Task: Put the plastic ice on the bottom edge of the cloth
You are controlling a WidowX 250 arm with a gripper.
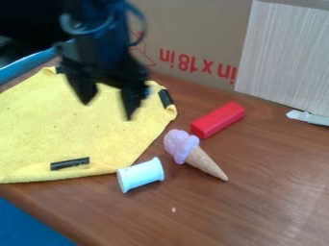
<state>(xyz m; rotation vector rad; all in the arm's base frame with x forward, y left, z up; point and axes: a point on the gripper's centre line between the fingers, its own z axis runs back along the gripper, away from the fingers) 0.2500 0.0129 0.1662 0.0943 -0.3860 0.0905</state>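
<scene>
From where I'm standing, a blue surface (29, 226) shows at the lower left corner, past the rim of the brown wooden table (257, 192), and a blue edge (26, 66) slants across at the upper left. The yellow cloth (64, 125) spreads over the left part of the table, a little rumpled, with a black strip (69, 164) lying on it close to its bottom edge.

Above the upper part of the cloth hangs the robot's black claw (108, 108), pointing down and slightly blurred. Its two fingers stand well apart, and I can see yellow fabric between them.

Next along, a white spool (141, 174) lies on its side at the cloth's lower right edge; I can't tell whether the two touch. Higher up, another black strip (166, 98) sits at the cloth's right corner. Behind, a cardboard box (193, 29) with red printing stands at the back of the table.

The plastic ice cream (193, 154) is off the cloth, just to its right, lying on the wood with its purple scoop toward the upper left and its tan cone pointing to the lower right. Just beyond the scoop, a red block (218, 120) lies at a slant. At the far right, a pale, finely streaked panel (289, 57) stands upright, with a whitish-grey object (308, 116) near its foot.
</scene>
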